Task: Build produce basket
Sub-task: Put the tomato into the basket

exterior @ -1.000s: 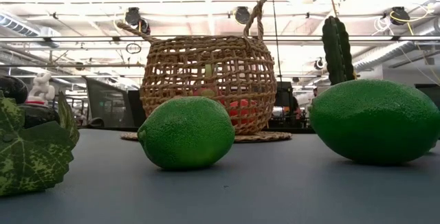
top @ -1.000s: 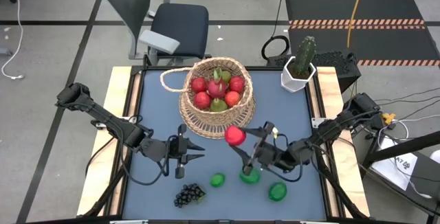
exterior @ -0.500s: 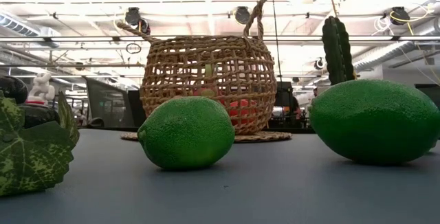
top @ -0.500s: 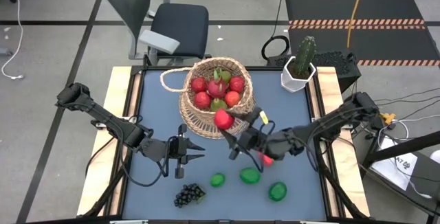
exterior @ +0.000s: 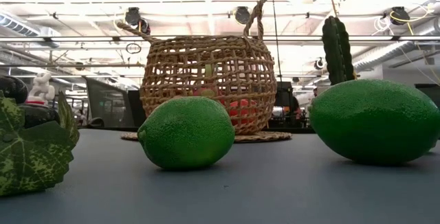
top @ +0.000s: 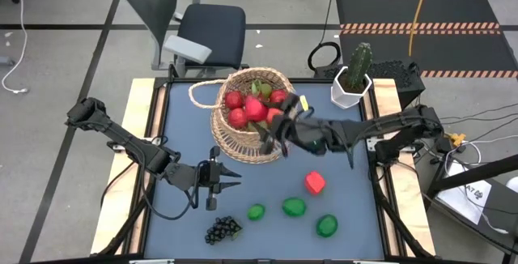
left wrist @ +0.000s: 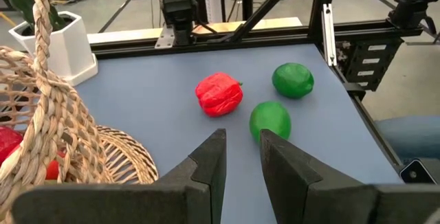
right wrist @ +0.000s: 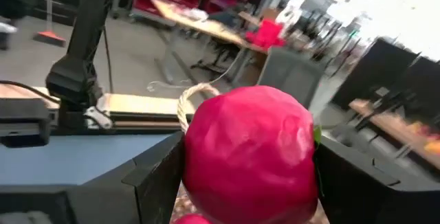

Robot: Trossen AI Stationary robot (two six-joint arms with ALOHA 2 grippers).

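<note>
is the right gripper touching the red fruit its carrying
Touching. The right wrist view shows the red fruit pressed between both fingers of the right gripper, no gap either side.

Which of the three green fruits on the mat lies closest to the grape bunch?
The small lime, leftmost of the three, just right of the grape bunch.

One camera looks straight down on the whole bench [top: 186, 134]; another sits at bench level, close behind two limes [exterior: 185, 132]. Both share the basket [top: 243, 138] (each wrist camera looks past its own tool).
</note>
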